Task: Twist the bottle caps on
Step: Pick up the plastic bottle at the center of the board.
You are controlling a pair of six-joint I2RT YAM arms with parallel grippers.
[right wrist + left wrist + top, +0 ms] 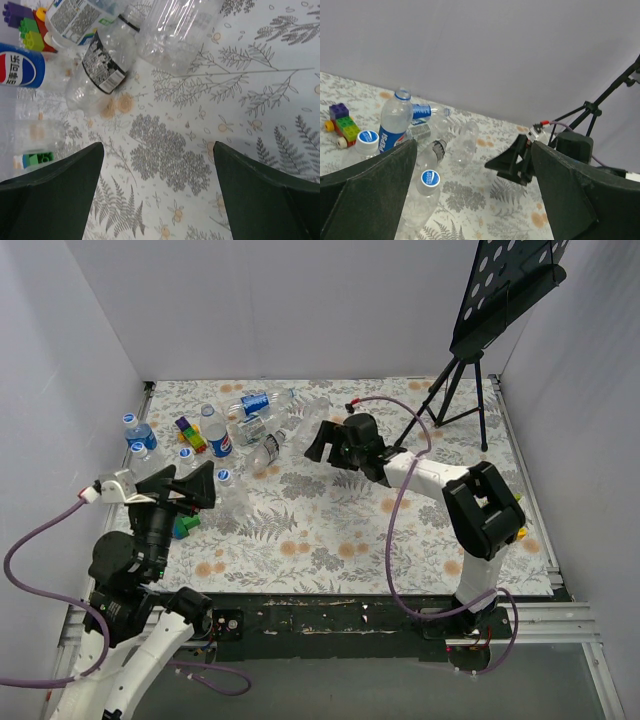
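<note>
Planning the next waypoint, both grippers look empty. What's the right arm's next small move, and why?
Probably ease the right gripper forward and down over the black-labelled bottle lying just ahead of it. Its jaws stand open and empty, no bottle is held yet, and the left gripper is open too.

Bottles [221, 437] crowd the table's [330, 530] far left; stand [505, 285] far right.

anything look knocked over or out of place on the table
Several clear bottles lie on their sides in the far-left cluster while others stand upright. A colourful toy block sits among them, and a black music stand occupies the far-right corner.
</note>
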